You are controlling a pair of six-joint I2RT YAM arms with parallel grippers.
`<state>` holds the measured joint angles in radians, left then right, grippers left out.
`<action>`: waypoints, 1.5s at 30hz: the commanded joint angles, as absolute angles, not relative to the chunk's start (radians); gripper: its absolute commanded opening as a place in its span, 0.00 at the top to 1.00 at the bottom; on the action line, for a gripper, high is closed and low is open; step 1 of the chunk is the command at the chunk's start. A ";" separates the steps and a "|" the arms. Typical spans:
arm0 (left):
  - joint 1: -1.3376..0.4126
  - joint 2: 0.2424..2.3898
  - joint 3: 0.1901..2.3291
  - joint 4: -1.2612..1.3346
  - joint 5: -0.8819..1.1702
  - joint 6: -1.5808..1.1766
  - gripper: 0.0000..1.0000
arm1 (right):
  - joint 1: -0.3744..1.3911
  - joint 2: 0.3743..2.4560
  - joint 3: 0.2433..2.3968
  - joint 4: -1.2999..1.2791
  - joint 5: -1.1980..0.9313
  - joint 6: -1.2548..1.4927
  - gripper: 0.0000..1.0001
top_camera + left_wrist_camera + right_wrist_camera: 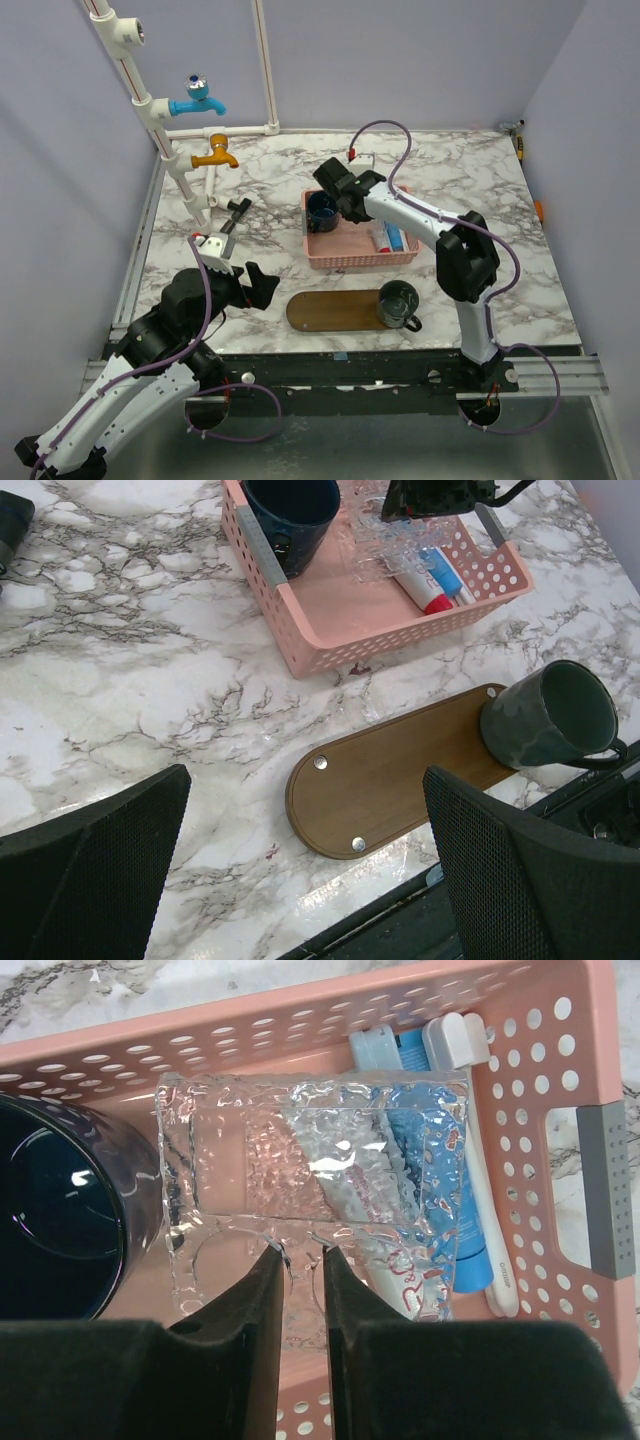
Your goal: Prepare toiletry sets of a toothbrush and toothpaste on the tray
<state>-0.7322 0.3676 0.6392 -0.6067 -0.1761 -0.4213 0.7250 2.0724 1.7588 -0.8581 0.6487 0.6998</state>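
The right claw [300, 1253] was closed on the edge of a clear plastic piece [310, 1160] in the basket [300, 1035], and the left claw [308, 820] was held open above the bench. The toothpaste [428, 595] lay just beyond the right claw, partly under that piece. It was judged light, soft and slippery, and best pinched mid-body.

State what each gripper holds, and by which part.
Right gripper pinches the clear textured container by its near edge; left gripper is open and empty.

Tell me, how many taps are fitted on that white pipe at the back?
2. A blue tap sits higher up on the white pipe, at the back left. An orange tap is just below it. Nothing suggests another is hidden.
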 commanded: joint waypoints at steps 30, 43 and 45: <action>-0.726 0.402 0.635 -0.601 -0.212 -0.405 0.01 | 0.763 1.627 1.610 -0.792 0.413 0.644 1.00; -0.726 0.386 0.637 -0.604 -0.205 -0.405 0.01 | 0.957 1.489 1.458 -0.799 0.413 0.787 1.00; -0.727 0.385 0.638 -0.606 -0.204 -0.405 0.01 | 0.995 1.477 1.439 -0.821 0.443 0.819 1.00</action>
<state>-0.7322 0.3973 0.6392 -0.6075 -0.1917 -0.4206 0.9428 1.5253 1.4651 -0.8055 0.4023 0.7410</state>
